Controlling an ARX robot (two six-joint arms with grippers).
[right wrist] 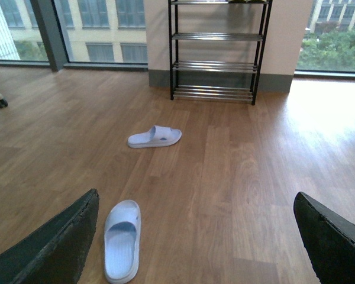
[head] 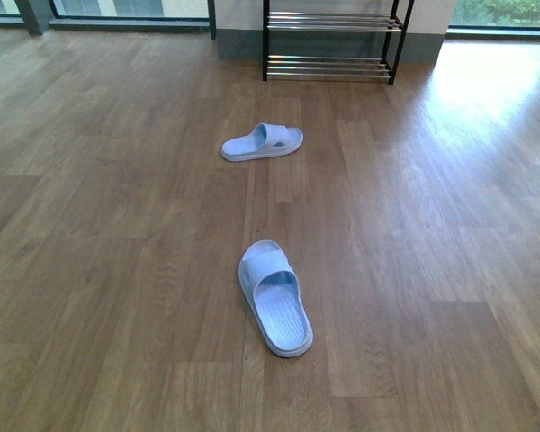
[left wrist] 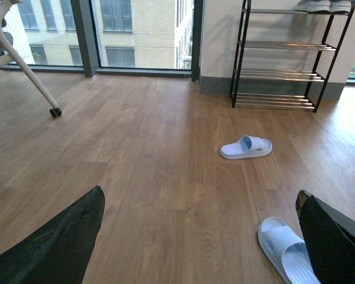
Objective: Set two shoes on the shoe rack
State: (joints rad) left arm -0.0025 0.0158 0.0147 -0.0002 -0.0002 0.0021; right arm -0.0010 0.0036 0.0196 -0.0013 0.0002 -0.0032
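Nearest slipper, lower centre of the front frame, points lengthwise toward the shoe rack, roughly midway between both arms' spread, empty jaws.

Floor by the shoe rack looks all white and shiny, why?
Front view: daylight from the window glares off the floor right of the shoe rack. Right wrist view: the same washed-out patch. Left wrist view: the floor looks washed out too, right of the rack.

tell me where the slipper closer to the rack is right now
In the front view the far slipper lies on the wood floor, just left of centre, between the shoe rack behind it and the other slipper nearer the robot.
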